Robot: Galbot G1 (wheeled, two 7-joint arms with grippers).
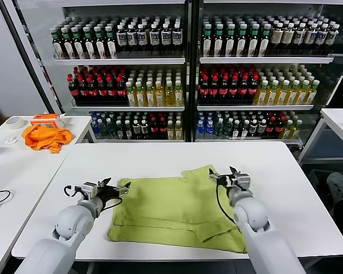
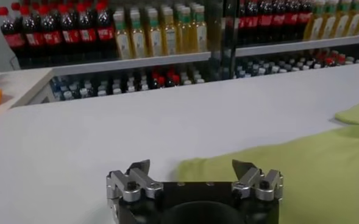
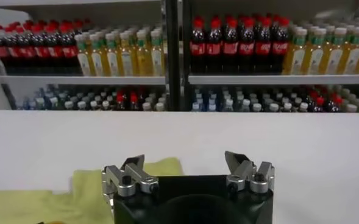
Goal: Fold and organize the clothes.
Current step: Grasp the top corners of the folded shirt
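Before stocked drink shelves (image 1: 183, 74), the T-shirt (image 1: 171, 211) lies partly folded on the white table (image 1: 286, 171), both empty grippers spread at its far corners, left gripper (image 1: 115, 188), right gripper (image 1: 228, 174); next, I judge, each must drop and pinch an edge.

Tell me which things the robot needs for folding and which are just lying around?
For the job:
- green T-shirt
- left gripper, open at the shirt's edge
- right gripper, open at the shirt's far corner

Just lying about:
- orange cloth
- tape roll
- bottles
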